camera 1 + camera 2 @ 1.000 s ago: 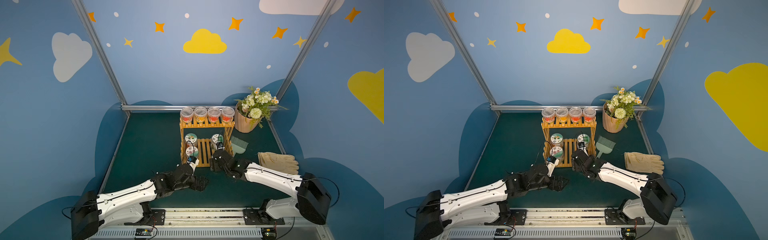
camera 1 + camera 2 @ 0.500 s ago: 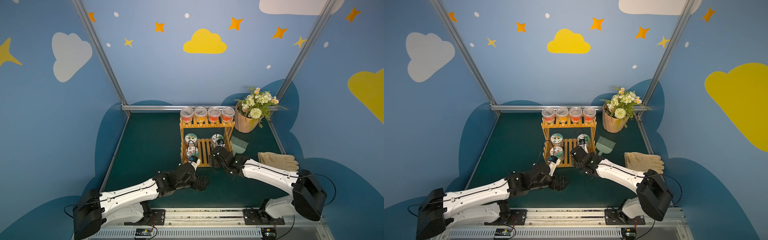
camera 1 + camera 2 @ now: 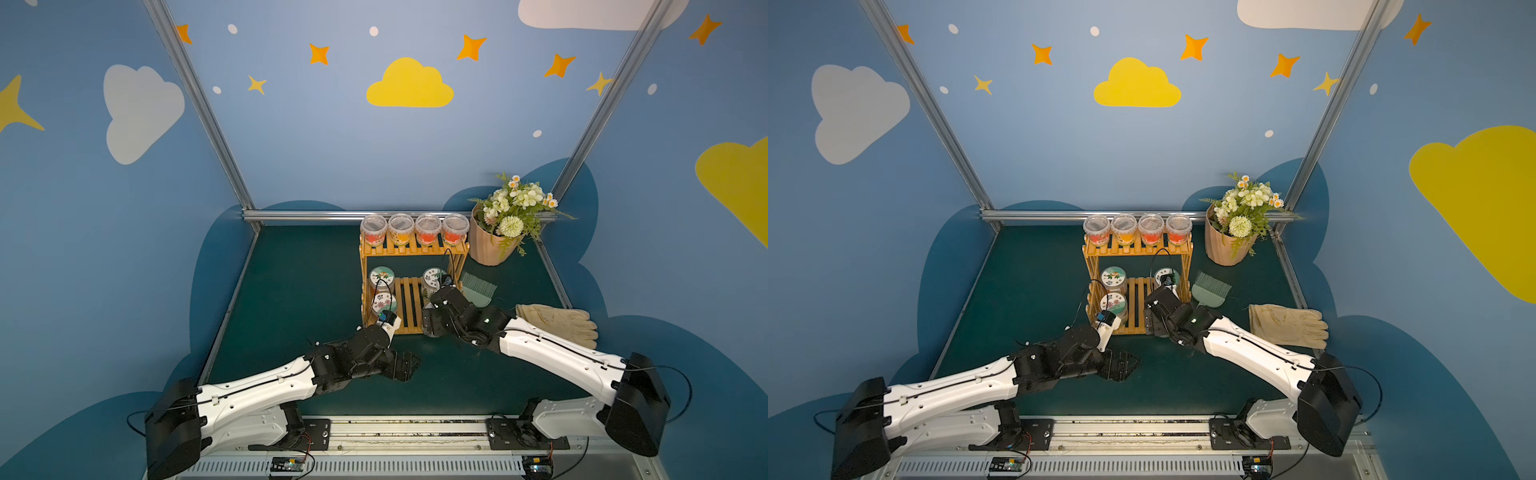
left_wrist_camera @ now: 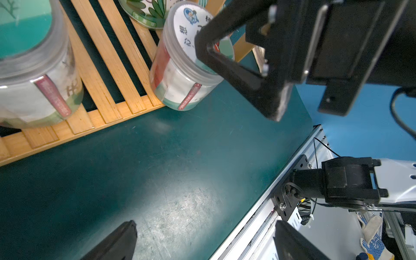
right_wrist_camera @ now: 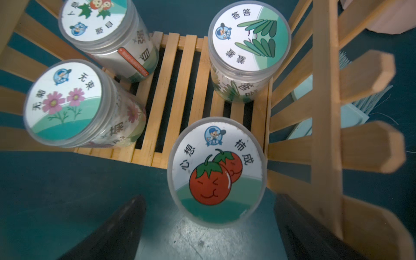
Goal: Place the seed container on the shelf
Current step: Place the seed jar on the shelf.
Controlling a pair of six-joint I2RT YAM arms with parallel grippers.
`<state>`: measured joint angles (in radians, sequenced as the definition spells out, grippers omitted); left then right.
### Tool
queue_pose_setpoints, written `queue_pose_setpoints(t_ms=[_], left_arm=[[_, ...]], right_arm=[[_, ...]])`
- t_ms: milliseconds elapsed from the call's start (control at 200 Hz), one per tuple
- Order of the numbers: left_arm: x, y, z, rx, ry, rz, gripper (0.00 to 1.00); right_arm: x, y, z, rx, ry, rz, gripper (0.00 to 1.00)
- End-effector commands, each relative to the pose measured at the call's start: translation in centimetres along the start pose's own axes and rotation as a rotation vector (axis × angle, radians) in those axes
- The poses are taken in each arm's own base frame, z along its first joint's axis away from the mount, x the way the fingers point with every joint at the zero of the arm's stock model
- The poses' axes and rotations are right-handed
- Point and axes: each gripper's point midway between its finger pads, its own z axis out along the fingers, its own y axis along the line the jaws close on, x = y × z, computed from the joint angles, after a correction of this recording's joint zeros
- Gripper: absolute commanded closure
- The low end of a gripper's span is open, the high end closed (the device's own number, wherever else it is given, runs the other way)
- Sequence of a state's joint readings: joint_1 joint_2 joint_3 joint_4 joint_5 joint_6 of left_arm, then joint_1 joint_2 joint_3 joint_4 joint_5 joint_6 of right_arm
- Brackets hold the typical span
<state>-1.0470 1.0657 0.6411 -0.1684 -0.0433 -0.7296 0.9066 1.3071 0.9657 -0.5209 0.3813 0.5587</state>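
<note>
Red tomatoes mark the lid of the seed container [image 5: 216, 171], which stands at the front edge of the wooden shelf's [image 5: 324, 90] lower tier. The right gripper [image 5: 207, 200] straddles it, jaws spread wide, gripping nothing. The left gripper [image 4: 204, 225] hovers over the green mat [image 4: 157, 168], likewise spread and empty.
</note>
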Motion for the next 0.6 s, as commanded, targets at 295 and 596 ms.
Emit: queue_pose_setpoints(t_ms=[295, 596], left_arm=[[-1.0, 0.7, -1.5, -0.026, -0.067, 0.024, 0.00], [-1.1, 0.7, -1.7, -0.019, -0.079, 0.018, 0.00]], right_arm=[[2.1, 0.1, -0.2, 0.008, 0.070, 0.171, 0.04], [3.4, 0.7, 1.6, 0.065, 0.163, 0.185, 0.11]])
